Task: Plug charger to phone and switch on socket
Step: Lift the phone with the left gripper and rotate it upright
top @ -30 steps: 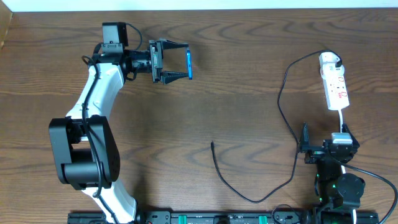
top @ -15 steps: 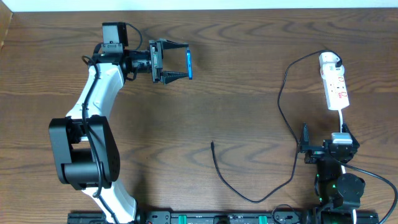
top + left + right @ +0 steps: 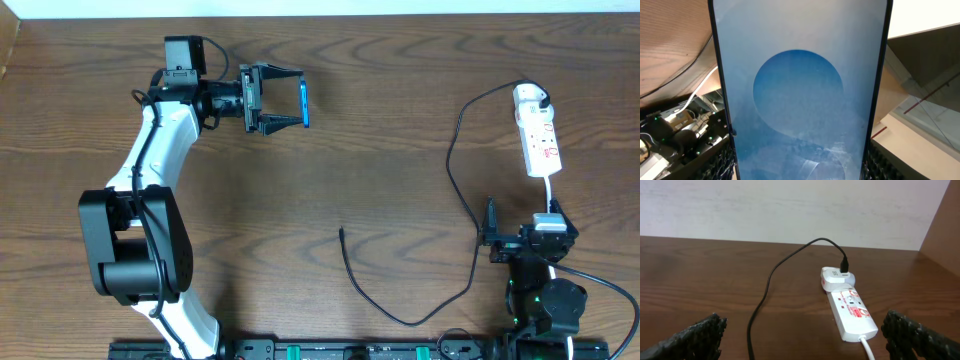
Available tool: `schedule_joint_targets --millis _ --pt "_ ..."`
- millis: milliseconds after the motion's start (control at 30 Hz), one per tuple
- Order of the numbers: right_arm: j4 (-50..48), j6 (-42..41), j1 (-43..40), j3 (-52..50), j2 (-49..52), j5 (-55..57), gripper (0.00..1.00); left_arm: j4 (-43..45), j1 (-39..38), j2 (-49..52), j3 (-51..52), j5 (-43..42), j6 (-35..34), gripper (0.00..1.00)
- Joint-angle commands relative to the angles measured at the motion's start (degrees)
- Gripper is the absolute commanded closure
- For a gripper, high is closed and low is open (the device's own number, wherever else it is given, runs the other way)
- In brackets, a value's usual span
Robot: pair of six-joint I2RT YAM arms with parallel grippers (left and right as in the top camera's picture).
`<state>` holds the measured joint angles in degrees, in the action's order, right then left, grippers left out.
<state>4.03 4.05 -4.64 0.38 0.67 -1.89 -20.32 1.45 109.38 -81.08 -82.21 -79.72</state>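
Note:
My left gripper (image 3: 290,100) is shut on the phone (image 3: 303,103) and holds it on edge above the back middle of the table. The phone's blue screen fills the left wrist view (image 3: 799,95) between my finger pads (image 3: 720,165). The charger cable (image 3: 455,150) runs from the white plug (image 3: 530,97) in the socket, loops down the table, and ends in a free connector tip (image 3: 341,233) lying at the middle front. The socket (image 3: 540,140) lies at the far right; it also shows in the right wrist view (image 3: 852,312). My right gripper (image 3: 805,335) is open and empty, short of the socket.
The socket's white lead (image 3: 552,190) runs toward my right arm base (image 3: 540,260). A black rail (image 3: 340,350) lines the table's front edge. A wooden side wall (image 3: 945,220) stands at the right.

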Motion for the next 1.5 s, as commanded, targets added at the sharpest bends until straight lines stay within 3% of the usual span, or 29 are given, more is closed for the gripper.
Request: schedule_joint_targets --millis 0,567,1167,1467 --pt "0.3 0.7 0.2 -0.1 -0.3 0.0 0.01 0.3 0.1 -1.9 -0.8 -2.6 0.0 0.93" --pt "0.3 0.7 0.2 -0.1 -0.3 0.0 0.01 0.3 0.1 -1.9 -0.8 -1.1 0.7 0.93" --pt "0.3 0.7 0.2 -0.1 -0.3 0.0 0.01 0.3 0.1 -1.9 -0.8 14.8 28.6 0.93" --pt "0.0 0.7 0.2 -0.1 -0.3 -0.2 0.01 0.3 0.1 -1.9 -0.8 15.7 32.4 0.93"
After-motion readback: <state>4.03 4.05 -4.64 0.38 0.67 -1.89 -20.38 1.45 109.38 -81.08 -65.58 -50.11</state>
